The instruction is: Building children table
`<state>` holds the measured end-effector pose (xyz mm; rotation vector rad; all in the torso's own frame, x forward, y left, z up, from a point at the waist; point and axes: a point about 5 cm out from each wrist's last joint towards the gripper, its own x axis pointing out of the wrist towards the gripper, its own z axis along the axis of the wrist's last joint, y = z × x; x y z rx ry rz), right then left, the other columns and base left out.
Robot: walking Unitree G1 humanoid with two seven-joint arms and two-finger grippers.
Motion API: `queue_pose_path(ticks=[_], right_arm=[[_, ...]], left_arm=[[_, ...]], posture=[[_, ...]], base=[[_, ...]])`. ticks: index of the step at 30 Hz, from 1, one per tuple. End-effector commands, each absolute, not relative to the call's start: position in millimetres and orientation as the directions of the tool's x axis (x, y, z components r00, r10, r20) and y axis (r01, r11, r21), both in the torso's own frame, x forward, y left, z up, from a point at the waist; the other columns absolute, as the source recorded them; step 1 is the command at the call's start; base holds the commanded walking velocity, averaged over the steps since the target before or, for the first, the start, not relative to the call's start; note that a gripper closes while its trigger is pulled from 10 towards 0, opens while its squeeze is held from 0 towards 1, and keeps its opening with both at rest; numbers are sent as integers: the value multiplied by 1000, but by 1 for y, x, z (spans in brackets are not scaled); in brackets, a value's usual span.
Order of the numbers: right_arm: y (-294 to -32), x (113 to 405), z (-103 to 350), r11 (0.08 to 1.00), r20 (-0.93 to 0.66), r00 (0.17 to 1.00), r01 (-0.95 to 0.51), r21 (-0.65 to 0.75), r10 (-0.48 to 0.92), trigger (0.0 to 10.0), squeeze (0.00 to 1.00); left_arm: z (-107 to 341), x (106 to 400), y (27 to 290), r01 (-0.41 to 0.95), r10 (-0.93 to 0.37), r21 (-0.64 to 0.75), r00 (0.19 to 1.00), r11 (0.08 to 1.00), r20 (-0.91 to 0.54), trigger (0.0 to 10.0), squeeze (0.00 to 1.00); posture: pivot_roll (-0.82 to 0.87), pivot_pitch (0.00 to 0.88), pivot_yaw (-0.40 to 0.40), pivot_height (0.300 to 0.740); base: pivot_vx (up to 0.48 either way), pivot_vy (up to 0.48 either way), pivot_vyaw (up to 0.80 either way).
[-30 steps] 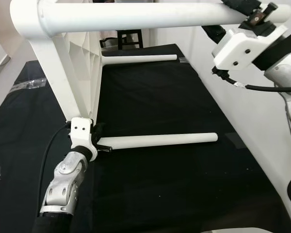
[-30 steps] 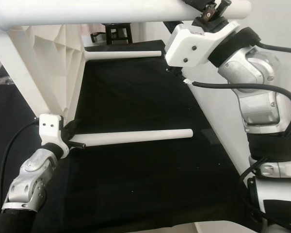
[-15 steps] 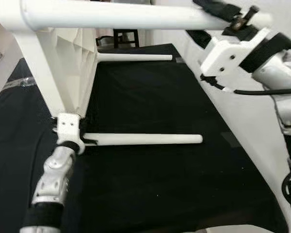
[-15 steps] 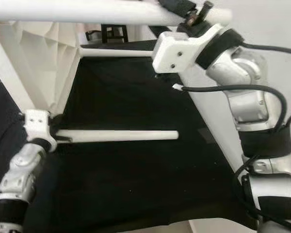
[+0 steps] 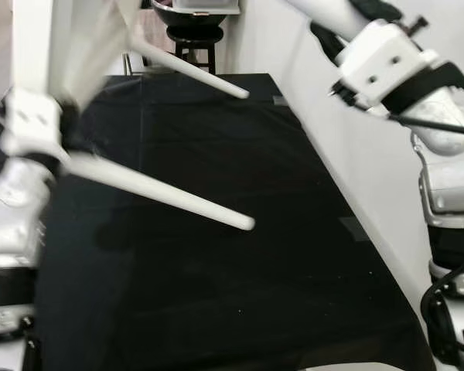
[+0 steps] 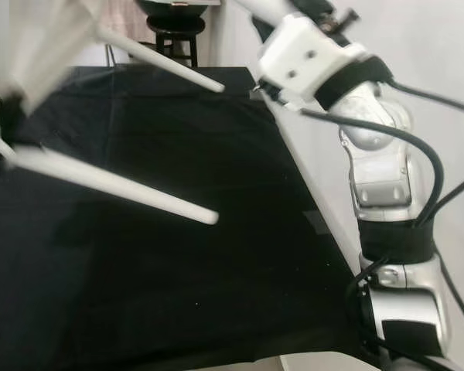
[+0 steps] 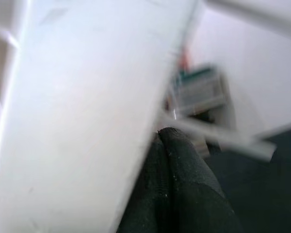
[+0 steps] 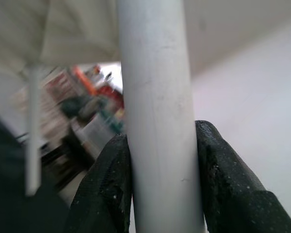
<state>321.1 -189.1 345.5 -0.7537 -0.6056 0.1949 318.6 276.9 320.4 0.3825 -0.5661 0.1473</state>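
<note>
Right tool point(image 8: 160, 194) pinching table leg point(image 8: 157, 121); left tool point(image 7: 177, 184) pressed together. Risk: table slipping mid-swing.

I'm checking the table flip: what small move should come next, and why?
Probably keep rotating the table slowly toward legs-down. The right gripper is clamped on one leg, the left gripper is at the tabletop edge, and two free legs slant over the black mat.

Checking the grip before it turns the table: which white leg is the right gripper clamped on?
The upper leg, squeezed between the right gripper fingers; the other two legs jut out free over the black mat.
</note>
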Motion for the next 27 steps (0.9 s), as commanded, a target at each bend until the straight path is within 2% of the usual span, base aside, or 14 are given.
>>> queue_pose_path(ticks=[1, 2, 4, 6, 8, 11, 14, 15, 16, 19, 24, 25, 26, 27], right_arm=[[-240, 329, 322, 834, 364, 923, 105, -542, 120, 0, 0], [-238, 329, 301, 896, 308, 945, 42, -441, 107, 0, 0], [-229, 328, 271, 952, 218, 969, -43, -303, 113, 0, 0], [-224, 327, 260, 962, 186, 975, -71, -263, 123, 0, 0], [-190, 325, 226, 970, 78, 974, -199, -140, 211, 0, 0], [-174, 323, 215, 965, 35, 968, -246, -86, 250, 0, 0], [-162, 322, 206, 961, -3, 962, -274, -46, 274, 0, 0], [-145, 324, 196, 944, -44, 944, -329, -11, 328, 0, 0], [-145, 324, 196, 944, -44, 944, -329, -11, 328, 0, 0], [-117, 324, 186, 903, -119, 895, -428, 36, 430, 0, 0], [-113, 324, 183, 909, -147, 897, -417, 28, 416, 0, 0], [-112, 326, 182, 914, -148, 903, -405, 25, 404, 10000, 0], [-112, 326, 182, 914, -148, 903, -405, 25, 404, 10000, 0], [-110, 327, 184, 911, -122, 903, -411, 35, 412, 10000, 1000]], left_arm=[[328, 305, 316, -374, 177, 252, 805, 893, 567, 10000, 0], [352, 304, 314, -358, 121, 297, 793, 885, 597, 10000, 0], [384, 301, 312, -345, 53, 346, 770, 872, 636, 10000, 0], [395, 299, 311, -344, 33, 359, 760, 868, 649, 10000, 0], [428, 295, 297, -315, -43, 383, 722, 868, 691, 10000, 0], [439, 292, 291, -299, -74, 393, 708, 869, 702, 10000, 0], [442, 293, 284, -272, -105, 405, 706, 873, 700, 10000, 0], [434, 298, 269, -222, -152, 427, 714, 877, 684, 10000, 0], [434, 298, 269, -222, -152, 427, 714, 877, 684, 10000, 0], [406, 308, 245, -105, -215, 427, 741, 898, 636, 10000, 0], [386, 315, 241, -59, -202, 389, 776, 919, 597, 10000, 0], [376, 318, 238, -25, -205, 366, 792, 930, 575, 10000, 0], [376, 318, 238, -25, -205, 366, 792, 930, 575, 10000, 0], [362, 321, 232, 14, -212, 342, 808, 940, 550, 10000, 1000]], posture=[[86, 65, -28, 740], [98, 58, -20, 740], [110, 50, -9, 740], [110, 50, -9, 740], [126, 44, 11, 740], [127, 43, 16, 740], [133, 42, 18, 740], [137, 51, 16, 740], [137, 51, 16, 740], [128, 60, 22, 740], [123, 64, 25, 740], [110, 69, 31, 740], [110, 69, 31, 740], [104, 72, 32, 740]], base=[[0, 0, 0], [0, 0, 0], [0, 0, 0], [0, 0, 0], [0, 0, 0], [0, 0, 0], [0, 0, 0], [0, 0, 0], [0, 0, 0], [0, 0, 0], [0, 0, 0], [0, 0, 0], [0, 0, 0], [0, 0, 0]])
